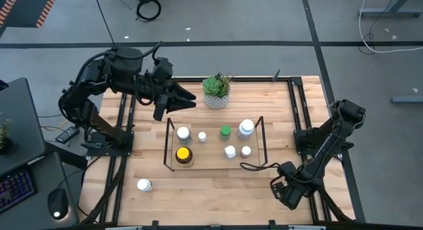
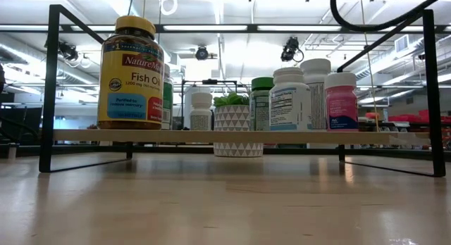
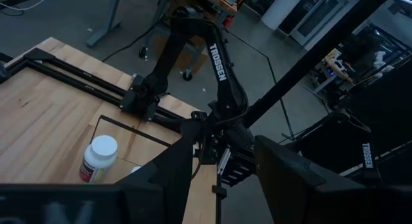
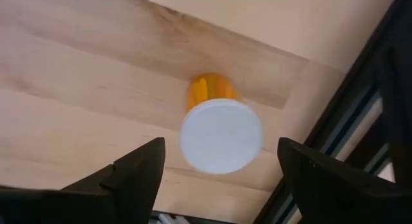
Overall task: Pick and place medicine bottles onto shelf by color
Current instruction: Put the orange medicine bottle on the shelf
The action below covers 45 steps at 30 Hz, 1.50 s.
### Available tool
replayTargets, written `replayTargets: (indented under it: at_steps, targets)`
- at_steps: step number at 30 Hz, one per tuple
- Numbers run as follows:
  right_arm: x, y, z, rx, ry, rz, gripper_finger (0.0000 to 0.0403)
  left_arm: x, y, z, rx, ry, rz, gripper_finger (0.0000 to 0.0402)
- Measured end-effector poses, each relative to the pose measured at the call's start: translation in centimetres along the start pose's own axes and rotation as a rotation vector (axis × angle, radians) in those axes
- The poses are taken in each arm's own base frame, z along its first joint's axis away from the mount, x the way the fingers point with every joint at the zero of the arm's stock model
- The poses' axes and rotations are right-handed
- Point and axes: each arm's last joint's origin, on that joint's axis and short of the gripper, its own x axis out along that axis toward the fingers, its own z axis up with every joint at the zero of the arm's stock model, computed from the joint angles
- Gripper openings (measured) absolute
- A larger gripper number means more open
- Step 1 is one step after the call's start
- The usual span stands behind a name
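- Near table's right front corner: right tool [image 4: 219, 166] hovering spread wide over orange bottle with white cap [image 4: 221, 135], not yet touching.
- Sitting on shelf [image 1: 168, 134] already: seven bottles, incl. yellow-capped fish oil [image 1: 183, 154]; white bottle [image 1: 143, 185] waiting loose at left front of table [image 1: 211, 190].
- Above shelf's back-left: left tool [image 1: 188, 98] hanging partly spread, empty.
- Risking cap-only pinch, tipping bottle toward frame rail if descending off-centre.
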Motion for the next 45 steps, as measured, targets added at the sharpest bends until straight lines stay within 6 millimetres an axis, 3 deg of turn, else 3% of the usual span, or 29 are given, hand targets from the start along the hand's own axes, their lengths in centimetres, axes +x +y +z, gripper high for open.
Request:
replayTargets:
  at_steps: [10, 26, 45]
  targets:
    - [2.1, 0.3, 0.5, 0.009, 0.060, 0.055, 0.0307, 0.0, 0.0, 0.0, -0.001, 0.000, 0.000, 0.0181]
    - [2.7, 0.1, 1.1, 0.022, 0.055, 0.031, 0.0304, 0.0, 0.0, 0.0, 0.001, 0.001, 0.000, 0.0185]
    - [3.0, 0.0, 1.2, 0.014, 0.062, 0.028, 0.0229, 0.0, 0.0, 0.0, 0.002, 0.002, 0.000, 0.0181]
